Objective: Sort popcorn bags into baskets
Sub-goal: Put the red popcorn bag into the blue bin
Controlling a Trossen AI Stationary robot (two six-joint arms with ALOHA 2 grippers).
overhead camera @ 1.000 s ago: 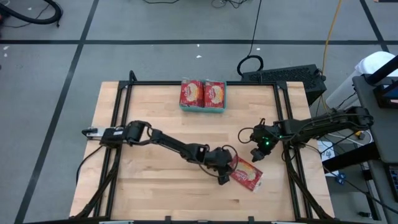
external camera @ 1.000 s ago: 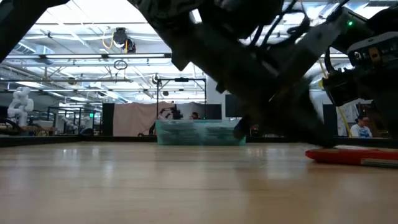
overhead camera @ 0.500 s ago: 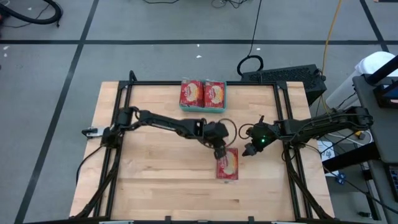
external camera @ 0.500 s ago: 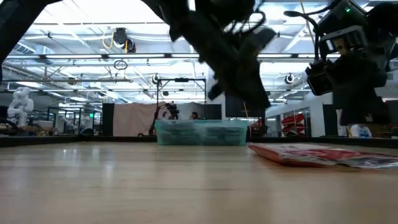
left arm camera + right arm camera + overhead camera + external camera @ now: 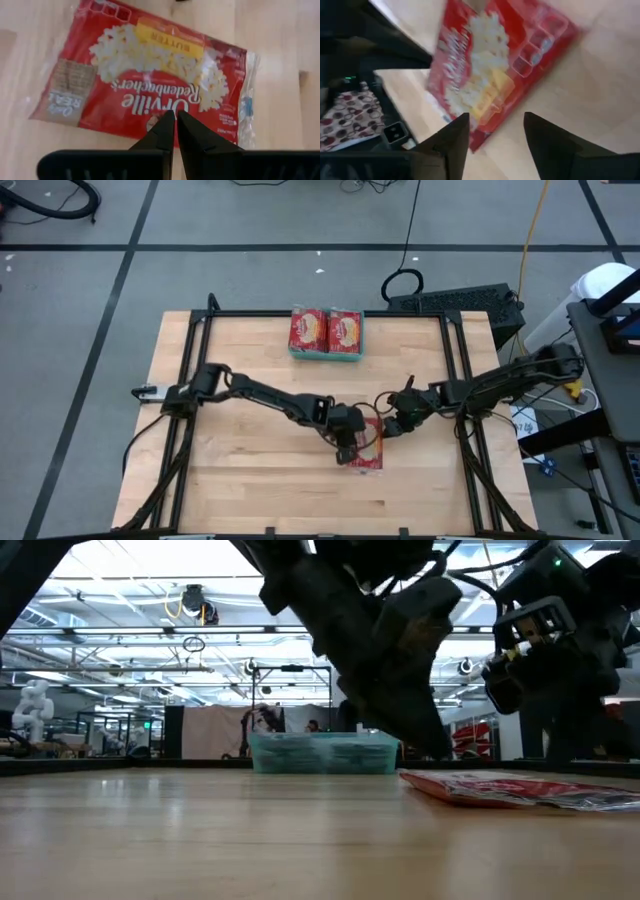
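One red popcorn bag [image 5: 371, 453] lies flat on the wooden table, printed side up, right of the middle; it also shows in the low view [image 5: 510, 790] and the left wrist view [image 5: 145, 85]. My left gripper [image 5: 347, 448] is shut, its fingertips [image 5: 172, 120] over the bag's long edge on the left side. My right gripper [image 5: 393, 423] hangs open just off the bag's far right corner, with the bag [image 5: 485, 80] ahead of its fingers [image 5: 495, 120]. The teal basket [image 5: 327, 355] stands at the far edge with two red bags [image 5: 326, 330] lying in it. My left gripper's shut fingertips slant down over the bag's long left edge [image 5: 165, 137], but I cannot tell whether they touch it. The bag lies flat on the table.
A black metal frame [image 5: 190, 380] runs along the table's left, far and right sides. Bare wood lies to the left of the bag and toward the near edge. A dark box and cables [image 5: 455, 302] sit on the floor behind the far right corner.
With my left gripper at it, the bag slid toward the table's left and turned from slanting to lying near-to-far. The left gripper then swung toward the far edge and came back to the bag's left edge. My right gripper moved left toward the bag.
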